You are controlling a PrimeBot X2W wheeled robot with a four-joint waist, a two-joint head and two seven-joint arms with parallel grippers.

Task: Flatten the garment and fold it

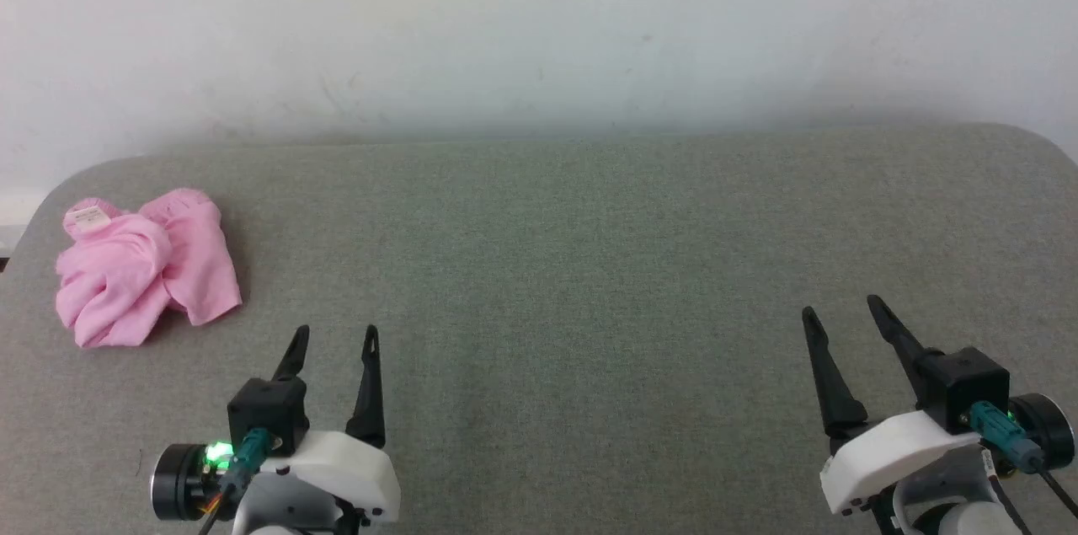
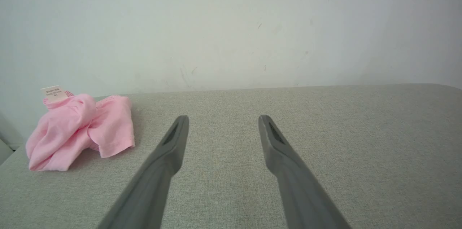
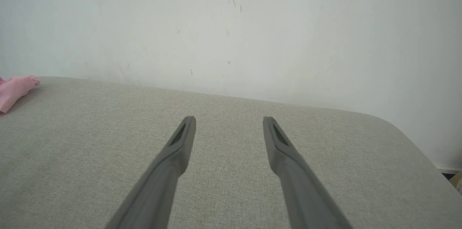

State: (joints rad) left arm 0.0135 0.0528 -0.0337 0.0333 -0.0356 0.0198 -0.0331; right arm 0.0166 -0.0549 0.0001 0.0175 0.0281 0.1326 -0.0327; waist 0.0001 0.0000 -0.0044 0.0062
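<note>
— Where are the shorts (image 1: 139,265)?
— Bunched at the far left of the worktop (image 1: 547,265), beyond and left of the left tool (image 1: 336,331), which is spread wide and empty.
— And the right tool (image 1: 842,307)?
— Also wide and empty, but well apart from them. I'd say the left arm is nearer.

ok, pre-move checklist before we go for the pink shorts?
1. left gripper open, empty: ok.
2. right gripper open, empty: ok.
3. garment flat: not ok, bunched in a heap.
4. garment fully on the table: ok, but close to its far-left corner.
5. left gripper is the nearer one: ok.
6. leg hems located for grasping: cannot tell; the white label sits at the heap's far end.
</note>
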